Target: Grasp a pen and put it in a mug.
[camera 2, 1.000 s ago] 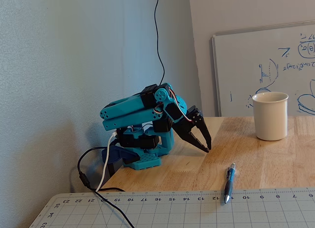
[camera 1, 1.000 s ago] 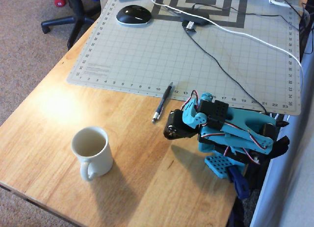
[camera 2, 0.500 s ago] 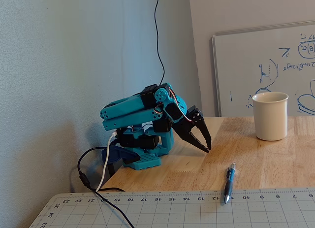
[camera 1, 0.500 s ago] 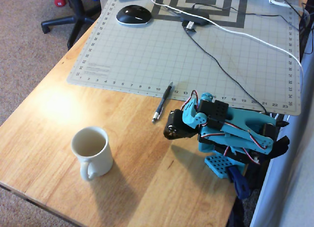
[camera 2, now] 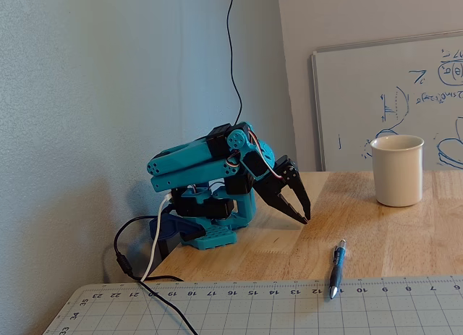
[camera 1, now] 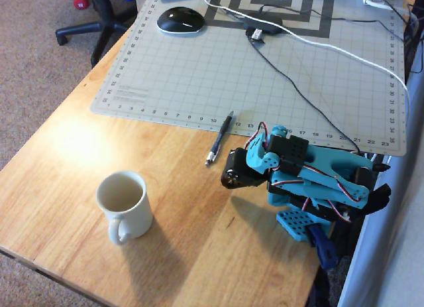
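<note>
You are at the start: nothing is grasped yet.

Your teal arm's black two-finger gripper [camera 2: 304, 213] hangs folded near its base, fingers pressed together and empty; the slim black pen with a silvery tip [camera 1: 219, 138] lies just beside it, straddling the grey cutting mat's [camera 1: 172, 81] edge. Spread the fingers, then reach. The cream-white ceramic mug [camera 1: 124, 204] stands upright well apart, near the wooden table's [camera 1: 66, 148] edge, with bare wood between.

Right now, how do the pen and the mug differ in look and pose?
The pen is slim and black with a silvery tip; the mug is wide and cream-white with a loop handle. The pen lies flat, half on the wood and half on the grid mat; the mug stands upright, wholly on the wood. The pen lies close to the tool; the mug stands farther off. Both rest on the table, untouched.
</note>
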You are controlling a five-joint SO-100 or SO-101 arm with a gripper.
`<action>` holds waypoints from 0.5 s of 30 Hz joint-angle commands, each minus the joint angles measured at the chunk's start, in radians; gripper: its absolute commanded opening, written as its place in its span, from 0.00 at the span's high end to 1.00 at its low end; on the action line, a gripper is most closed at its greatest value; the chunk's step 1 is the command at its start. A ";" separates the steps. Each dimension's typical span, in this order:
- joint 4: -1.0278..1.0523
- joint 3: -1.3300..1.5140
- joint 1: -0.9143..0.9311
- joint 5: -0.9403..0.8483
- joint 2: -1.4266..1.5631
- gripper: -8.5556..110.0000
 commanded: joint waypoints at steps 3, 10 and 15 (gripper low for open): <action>-0.012 -0.026 0.008 -0.071 0.026 0.92; -0.011 -0.184 0.011 -0.290 -0.138 0.92; -0.002 -0.356 0.018 -0.377 -0.377 0.84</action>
